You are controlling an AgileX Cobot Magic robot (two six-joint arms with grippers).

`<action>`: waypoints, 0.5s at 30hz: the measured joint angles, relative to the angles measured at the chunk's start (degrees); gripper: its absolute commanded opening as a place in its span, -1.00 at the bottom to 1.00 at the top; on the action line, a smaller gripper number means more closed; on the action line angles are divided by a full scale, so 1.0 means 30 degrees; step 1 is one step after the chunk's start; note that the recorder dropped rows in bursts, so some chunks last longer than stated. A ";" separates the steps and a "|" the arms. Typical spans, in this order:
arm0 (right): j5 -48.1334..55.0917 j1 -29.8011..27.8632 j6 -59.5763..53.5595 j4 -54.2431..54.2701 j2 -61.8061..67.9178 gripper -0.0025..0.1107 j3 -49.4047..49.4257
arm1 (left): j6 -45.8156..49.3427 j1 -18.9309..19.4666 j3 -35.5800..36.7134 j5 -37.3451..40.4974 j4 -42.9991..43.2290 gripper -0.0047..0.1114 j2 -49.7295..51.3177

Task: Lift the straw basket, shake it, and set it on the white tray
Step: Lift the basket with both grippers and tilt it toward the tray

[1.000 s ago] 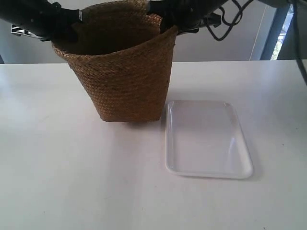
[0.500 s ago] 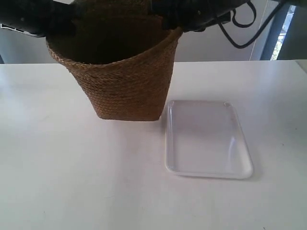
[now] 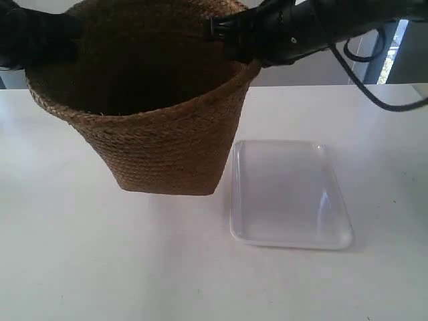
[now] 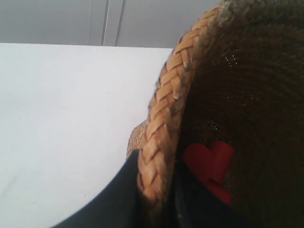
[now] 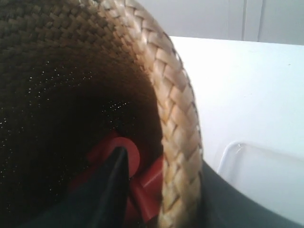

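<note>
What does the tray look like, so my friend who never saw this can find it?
Find the big white table. Right beside the tall brown straw basket lies the white tray. It is the only flat, shiny rectangle there, with rounded corners and nothing in it.

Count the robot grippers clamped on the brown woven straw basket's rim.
2. The left gripper pinches the rim of the straw basket; the right gripper pinches the opposite side, nearer the flat white tray.
</note>
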 measured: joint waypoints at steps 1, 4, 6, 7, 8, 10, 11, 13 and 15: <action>-0.0047 0.0087 0.0000 0.0045 -0.0391 -0.96 0.0414 | -0.0043 -0.0039 0.0293 0.0000 0.0000 -0.92 -0.0440; -0.0266 0.0438 0.0000 0.0082 -0.1332 -0.96 0.1357 | -0.0085 -0.0333 0.1095 0.0000 -0.0042 -0.92 -0.1642; -0.0302 0.0656 0.0000 0.0082 -0.1762 -0.96 0.1826 | -0.0085 -0.0655 0.1670 0.0000 -0.0042 -0.92 -0.2397; -0.0225 0.0747 0.0000 0.0082 -0.1910 -0.96 0.1954 | -0.0085 -0.0785 0.1883 0.0039 -0.0042 -0.92 -0.2715; -0.0087 0.0842 0.0000 0.0082 -0.2061 -0.96 0.2080 | -0.0085 -0.0872 0.2064 0.0188 -0.0042 -0.92 -0.2972; 0.0245 0.0927 0.0037 0.0082 -0.2222 -0.96 0.2158 | -0.0112 -0.0953 0.2253 0.0685 -0.0042 -0.92 -0.3282; 0.0368 0.0927 0.0066 0.0082 -0.2302 -0.96 0.2158 | -0.0112 -0.0962 0.2330 0.0861 -0.0042 -0.92 -0.3389; 0.0496 0.0927 0.0113 0.0082 -0.2468 -0.96 0.2171 | -0.0172 -0.0999 0.2358 0.0961 -0.0073 -0.92 -0.3556; 0.0619 0.0927 0.0113 0.0082 -0.2675 -0.96 0.2171 | -0.0166 -0.0999 0.2358 0.0922 -0.0073 -0.92 -0.3622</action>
